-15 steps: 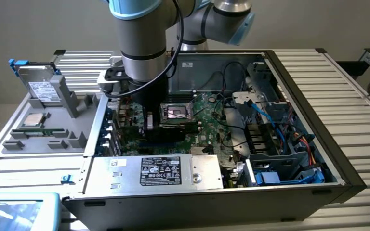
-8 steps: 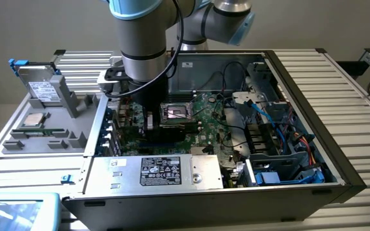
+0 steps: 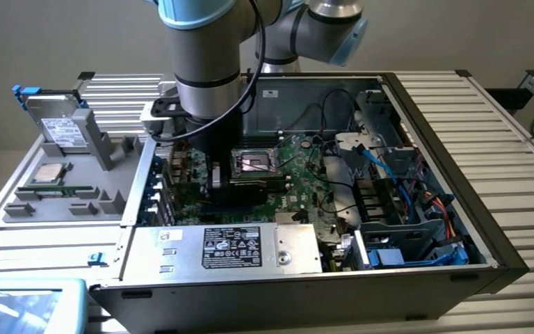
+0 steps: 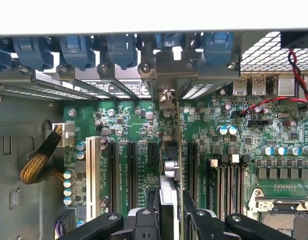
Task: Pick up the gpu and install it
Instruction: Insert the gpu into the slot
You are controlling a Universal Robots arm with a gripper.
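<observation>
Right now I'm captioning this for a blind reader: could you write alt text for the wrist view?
The gripper holds the gpu upright and edge-on over the black expansion slots of a green motherboard. Blue clips run in a row beyond it.

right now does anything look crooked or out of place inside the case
nothing stands out: the gpu is held upright in the gripper, parallel to the motherboard slots, not tilted

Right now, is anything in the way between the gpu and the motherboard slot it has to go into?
Nothing visible does. The tool holds the gpu edge-on over the black expansion slots, with no cable or card beneath it. The braided cable lies apart, by the case wall.
</observation>
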